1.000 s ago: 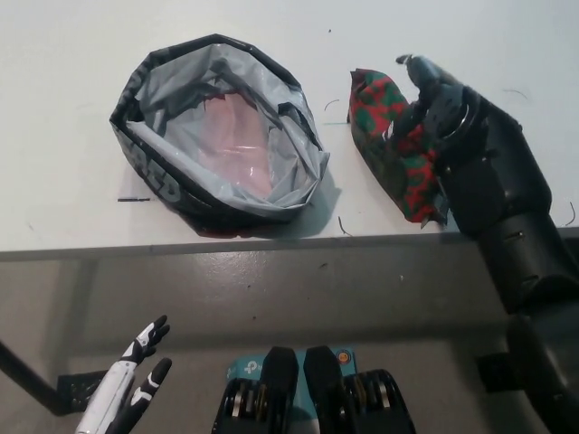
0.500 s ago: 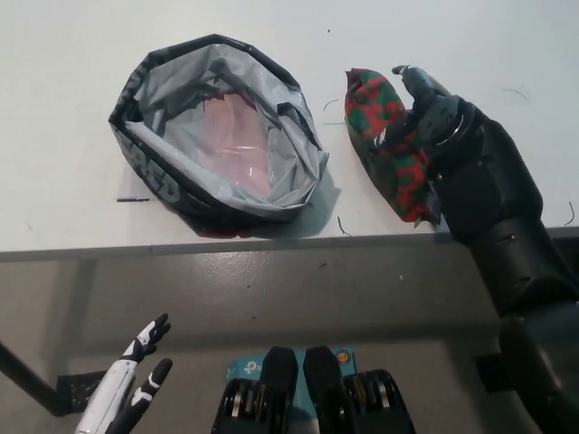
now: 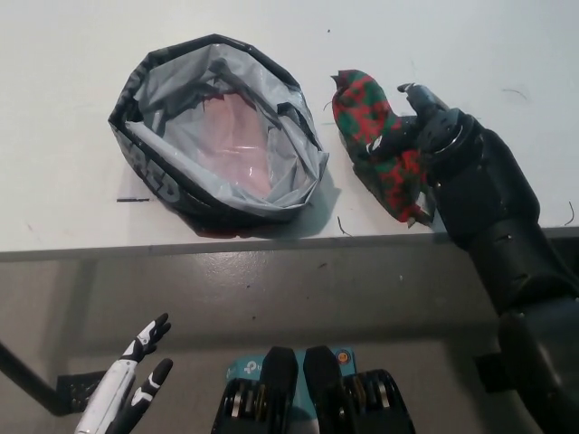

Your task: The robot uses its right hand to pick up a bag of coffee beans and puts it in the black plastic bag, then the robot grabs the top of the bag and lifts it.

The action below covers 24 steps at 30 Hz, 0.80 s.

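Coffee bag (image 3: 375, 145), touched by open right robot hand (image 3: 425, 136), has shifted left toward black plastic bag (image 3: 145, 163).

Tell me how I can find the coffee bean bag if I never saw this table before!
Start at the white table and find the big open black plastic bag with the grey lining. Just right of it lies a crinkly red and green patterned pouch, touched by the robot's black right hand. It is the only brightly coloured thing there.
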Each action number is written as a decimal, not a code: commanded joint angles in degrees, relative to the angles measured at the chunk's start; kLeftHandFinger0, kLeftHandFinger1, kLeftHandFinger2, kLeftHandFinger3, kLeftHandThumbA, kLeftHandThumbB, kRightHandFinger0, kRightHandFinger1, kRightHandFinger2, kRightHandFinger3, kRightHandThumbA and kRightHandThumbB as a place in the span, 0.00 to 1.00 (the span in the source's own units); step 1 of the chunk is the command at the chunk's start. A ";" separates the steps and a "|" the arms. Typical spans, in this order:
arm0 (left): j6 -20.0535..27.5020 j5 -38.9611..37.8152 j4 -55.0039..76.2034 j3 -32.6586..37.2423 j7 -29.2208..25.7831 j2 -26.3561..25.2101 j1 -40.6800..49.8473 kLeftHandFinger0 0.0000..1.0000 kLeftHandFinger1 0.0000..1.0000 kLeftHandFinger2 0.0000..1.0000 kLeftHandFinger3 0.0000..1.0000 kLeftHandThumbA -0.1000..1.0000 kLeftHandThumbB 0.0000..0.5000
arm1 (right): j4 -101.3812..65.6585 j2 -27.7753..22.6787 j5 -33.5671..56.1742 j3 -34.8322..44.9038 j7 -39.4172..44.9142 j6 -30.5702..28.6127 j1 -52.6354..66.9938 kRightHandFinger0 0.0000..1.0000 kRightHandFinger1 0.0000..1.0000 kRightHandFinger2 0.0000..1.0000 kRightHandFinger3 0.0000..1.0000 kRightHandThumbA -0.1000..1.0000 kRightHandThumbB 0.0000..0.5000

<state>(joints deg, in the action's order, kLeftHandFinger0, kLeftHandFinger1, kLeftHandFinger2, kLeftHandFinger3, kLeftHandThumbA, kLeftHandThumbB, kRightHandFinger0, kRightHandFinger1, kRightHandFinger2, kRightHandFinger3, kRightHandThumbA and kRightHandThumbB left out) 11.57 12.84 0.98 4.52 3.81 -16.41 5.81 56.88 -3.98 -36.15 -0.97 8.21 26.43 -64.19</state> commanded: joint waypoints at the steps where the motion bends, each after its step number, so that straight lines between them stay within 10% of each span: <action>1: 3.22 0.14 0.27 -0.47 0.16 -1.27 -0.19 1.00 1.00 1.00 1.00 1.00 0.36 | -0.99 -1.43 0.30 -0.57 -2.89 0.50 -6.35 1.00 1.00 1.00 1.00 1.00 1.00; 24: 1.61 -0.04 1.34 -0.68 1.09 -1.37 -0.34 1.00 1.00 1.00 1.00 1.00 0.44 | 5.69 0.52 6.68 -1.29 -5.32 -0.59 -3.79 1.00 1.00 1.00 1.00 1.00 0.99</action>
<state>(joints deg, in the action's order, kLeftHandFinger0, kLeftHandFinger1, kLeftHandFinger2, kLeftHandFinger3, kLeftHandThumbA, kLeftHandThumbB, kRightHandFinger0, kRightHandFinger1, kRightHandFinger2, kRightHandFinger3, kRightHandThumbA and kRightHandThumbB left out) 12.20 13.07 0.80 4.50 4.34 -16.41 5.84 62.03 -3.82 -32.78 -2.19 5.78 26.41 -65.37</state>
